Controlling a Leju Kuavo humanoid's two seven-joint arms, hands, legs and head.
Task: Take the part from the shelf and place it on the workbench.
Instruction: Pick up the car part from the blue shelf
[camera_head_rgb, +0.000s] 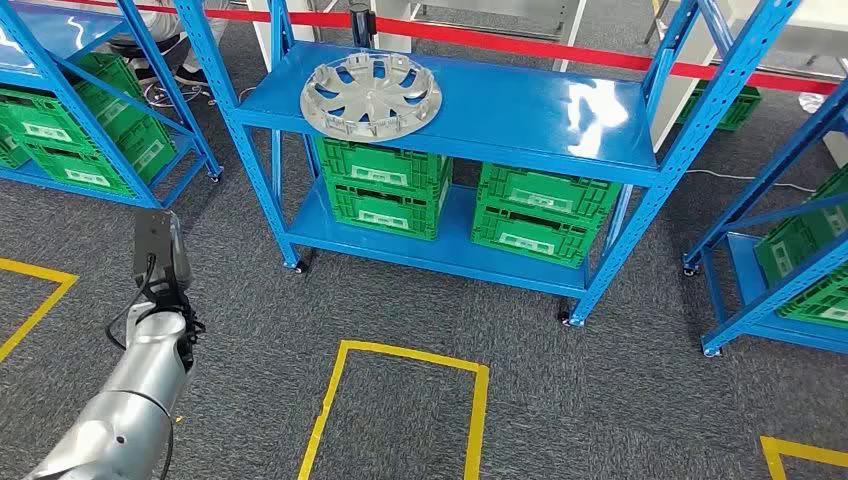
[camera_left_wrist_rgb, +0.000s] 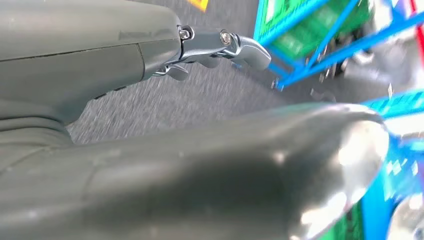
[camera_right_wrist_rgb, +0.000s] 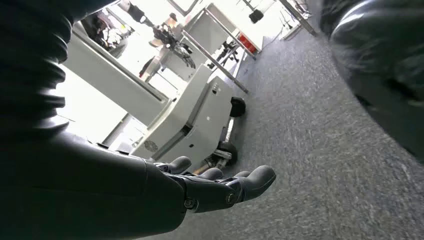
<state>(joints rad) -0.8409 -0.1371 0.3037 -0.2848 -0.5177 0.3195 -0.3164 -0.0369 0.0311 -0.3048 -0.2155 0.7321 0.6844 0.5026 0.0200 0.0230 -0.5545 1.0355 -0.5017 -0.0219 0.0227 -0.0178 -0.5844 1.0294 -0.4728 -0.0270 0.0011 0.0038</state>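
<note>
One part (camera_head_rgb: 371, 96), a silver wheel cover, lies flat at upper centre on the blue shelf (camera_head_rgb: 520, 110), well apart from both hands. Left arm (camera_head_rgb: 130, 390), lower left, is nearer. Left hand (camera_left_wrist_rgb: 150, 55) and right hand (camera_right_wrist_rgb: 200, 192): fingers loosely extended, holding nothing. Green crates (camera_head_rgb: 385, 185) sit below; contents unseen.

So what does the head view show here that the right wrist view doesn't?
Head view alone: the silver wheel cover lying on the top board of the blue shelf, green crates stacked below it, yellow floor tape, and the left arm with its hand raised. Right wrist view alone: the right hand, empty with fingers apart, and a white wheeled cart. Both show the grey carpet.
</note>
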